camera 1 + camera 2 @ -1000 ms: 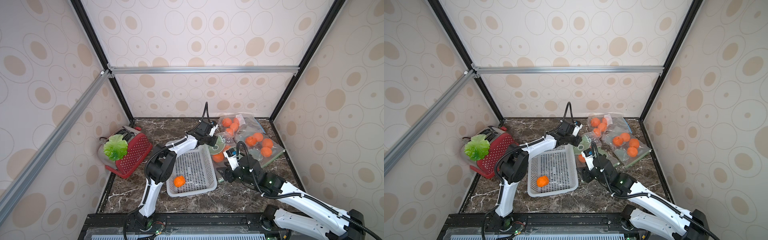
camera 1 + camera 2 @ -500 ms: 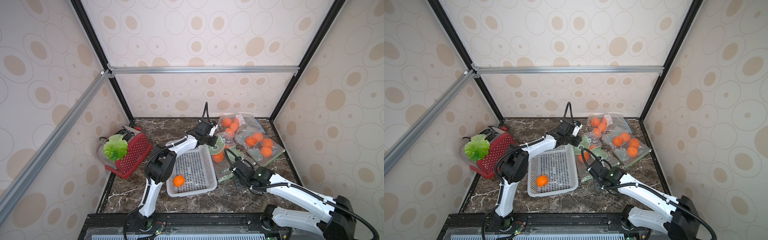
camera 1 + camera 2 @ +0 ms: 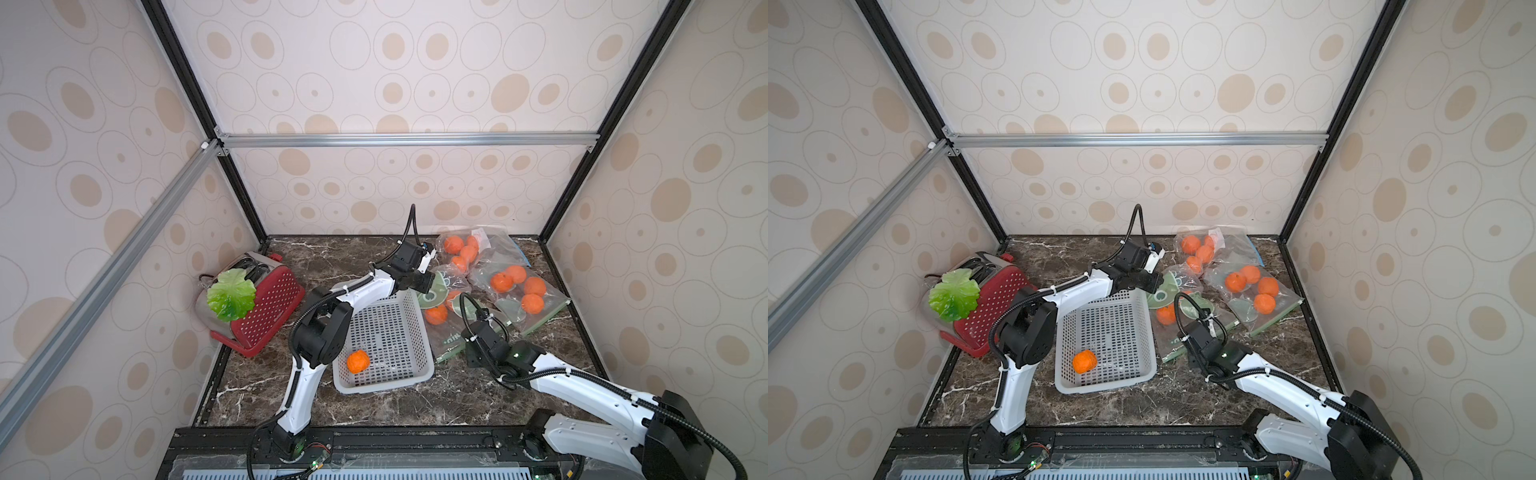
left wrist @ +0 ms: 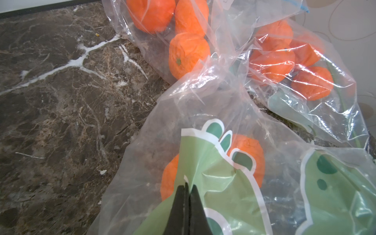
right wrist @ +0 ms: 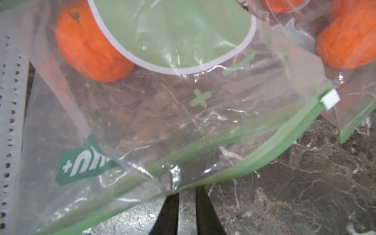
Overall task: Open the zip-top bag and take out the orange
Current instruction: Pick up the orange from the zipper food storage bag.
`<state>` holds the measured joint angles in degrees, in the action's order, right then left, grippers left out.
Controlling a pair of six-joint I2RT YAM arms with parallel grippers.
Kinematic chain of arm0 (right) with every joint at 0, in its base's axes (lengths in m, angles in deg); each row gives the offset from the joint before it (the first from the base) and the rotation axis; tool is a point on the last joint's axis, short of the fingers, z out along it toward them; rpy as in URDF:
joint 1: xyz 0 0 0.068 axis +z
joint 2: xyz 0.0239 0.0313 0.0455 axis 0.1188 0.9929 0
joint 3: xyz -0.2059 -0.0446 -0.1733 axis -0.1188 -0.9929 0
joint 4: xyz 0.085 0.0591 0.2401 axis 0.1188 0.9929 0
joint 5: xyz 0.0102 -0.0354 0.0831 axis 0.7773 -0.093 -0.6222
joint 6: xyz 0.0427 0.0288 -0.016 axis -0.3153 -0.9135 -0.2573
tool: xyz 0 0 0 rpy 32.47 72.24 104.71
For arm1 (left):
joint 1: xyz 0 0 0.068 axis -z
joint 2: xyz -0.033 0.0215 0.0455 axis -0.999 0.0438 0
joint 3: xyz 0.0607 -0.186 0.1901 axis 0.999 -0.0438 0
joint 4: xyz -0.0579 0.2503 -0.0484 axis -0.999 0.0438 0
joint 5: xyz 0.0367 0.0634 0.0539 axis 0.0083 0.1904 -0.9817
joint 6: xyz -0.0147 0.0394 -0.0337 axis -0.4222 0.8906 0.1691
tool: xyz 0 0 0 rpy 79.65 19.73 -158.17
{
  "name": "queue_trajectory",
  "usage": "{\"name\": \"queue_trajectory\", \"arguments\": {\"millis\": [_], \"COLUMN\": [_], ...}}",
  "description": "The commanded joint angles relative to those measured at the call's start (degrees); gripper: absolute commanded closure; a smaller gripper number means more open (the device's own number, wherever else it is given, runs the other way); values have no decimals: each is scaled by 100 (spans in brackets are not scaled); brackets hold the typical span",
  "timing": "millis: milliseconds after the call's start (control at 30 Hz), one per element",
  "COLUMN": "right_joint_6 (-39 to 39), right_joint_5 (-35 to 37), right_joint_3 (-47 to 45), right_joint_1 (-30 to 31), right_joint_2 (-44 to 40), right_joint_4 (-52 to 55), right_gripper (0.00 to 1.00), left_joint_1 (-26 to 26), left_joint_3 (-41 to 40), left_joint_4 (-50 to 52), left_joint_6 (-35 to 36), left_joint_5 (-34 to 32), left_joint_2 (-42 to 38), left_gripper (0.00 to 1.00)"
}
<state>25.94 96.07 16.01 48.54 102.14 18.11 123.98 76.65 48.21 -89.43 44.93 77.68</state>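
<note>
The left fingers are clenched on a fold of green-printed film of the clear plastic zip-top bag, at the end away from its zip. The right fingers stand a narrow gap apart, with bare desk showing between them. Their tips sit at the bag's green zip strip, and I cannot tell whether they pinch it. The strip's two halves gape along most of the mouth, and the small white slider sits at its far end. Two round oranges lie inside the bag, towards the left fingers' end. In a top view the bag lies between the two arms on the dark marble desk, just beside the grey perforated plastic basket. One loose orange lies in that basket. Behind the bag lie two more clear bags of oranges, touching one another. At the desk's far left sits a red white-dotted toaster with a green leaf on it.
</note>
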Motion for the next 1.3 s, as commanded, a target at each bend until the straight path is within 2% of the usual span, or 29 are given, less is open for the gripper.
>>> {"name": "queue_trajectory", "arguments": {"millis": [0,300,333,400,433,533,733,800,900,1000,1267], "right_joint_6": [109,270,250,172,128,163,374,452,624,755,1346], "right_joint_5": [-127,-521,-612,-882,-1010,-1420,-1529,-1572,-1700,-1601,-1575], "right_joint_3": [-158,-350,-406,-447,-411,-264,-485,-678,-1034,-1364,-2234], "right_joint_1": [-100,-328,-374,-551,-647,-876,-1016,-1023,-1020,-1021,-1017], "right_joint_2": [-285,-357,-302,-102,11,388,749,725,615,453,-46], "right_joint_4": [-960,-1806,-1969,-2282,-2337,-2632,-3734,-4052,-4503,-4890,-6174], "right_gripper": [76,76,73,54,51,48,45,39,32,30,19], "left_joint_1": [27,25,25,25,26,25,68,150,414,642,668], "left_joint_3": [196,81,73,94,107,121,43,41,130,229,-203], "left_joint_4": [84,-56,-94,-124,-108,-124,-521,-585,-282,52,-304], "left_joint_6": [65,-58,-84,-151,-171,-227,-408,-368,-1,233,-82], "left_joint_5": [33,172,233,336,372,526,1540,2064,2394,2419,2343], "left_joint_2": [-166,-304,-315,-324,-324,-390,-649,-791,-1063,-1287,-1660], "left_gripper": [100,100,100,100,100,100,100,100,100,100,100]}}
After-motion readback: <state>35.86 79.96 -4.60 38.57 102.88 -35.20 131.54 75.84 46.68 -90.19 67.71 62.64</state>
